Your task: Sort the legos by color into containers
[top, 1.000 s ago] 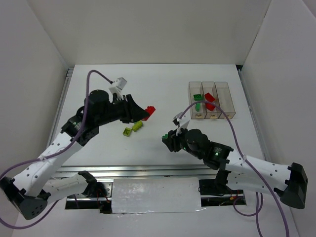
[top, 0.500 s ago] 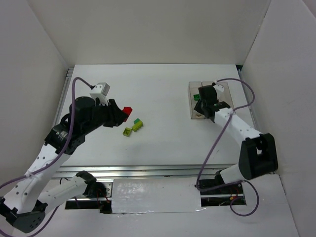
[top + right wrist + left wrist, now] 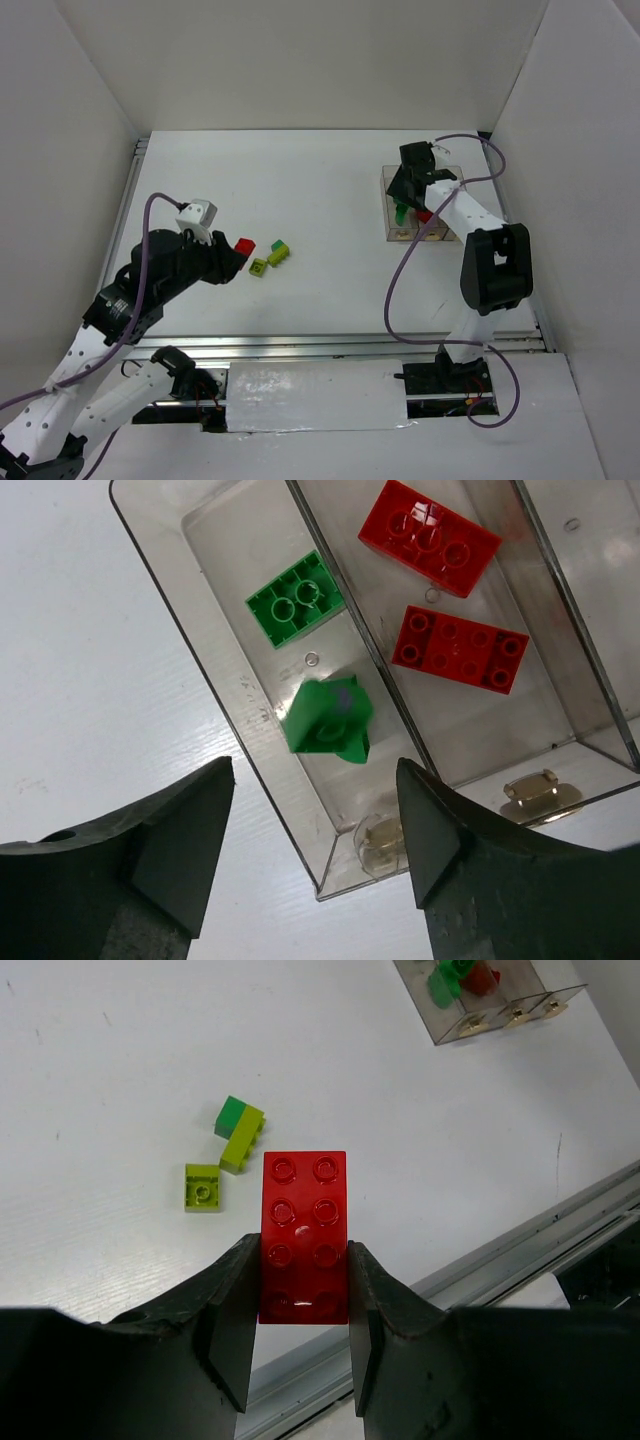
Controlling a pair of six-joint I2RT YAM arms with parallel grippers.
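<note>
My left gripper (image 3: 240, 250) is shut on a red lego (image 3: 244, 245), held above the table's left part; in the left wrist view the lego (image 3: 304, 1235) sits between both fingers. My right gripper (image 3: 405, 190) is open over the three joined clear containers (image 3: 470, 235). Below its jaws (image 3: 315, 770) a blurred dark green lego (image 3: 327, 720) is in the left bin (image 3: 250, 700) beside another green one (image 3: 295, 598). Two red legos (image 3: 430, 538) (image 3: 460, 648) lie in the middle bin.
A small yellow-green lego (image 3: 259, 268) (image 3: 203, 1187) and a joined green and yellow-green piece (image 3: 278, 252) (image 3: 240, 1132) lie on the table right of my left gripper. White walls enclose the table. A metal rail (image 3: 520, 1260) runs along the near edge.
My right arm swung from mid-table to over the bins, and a green lego now sits loose in the left bin. My left gripper drew back left and nearer with the red lego.
</note>
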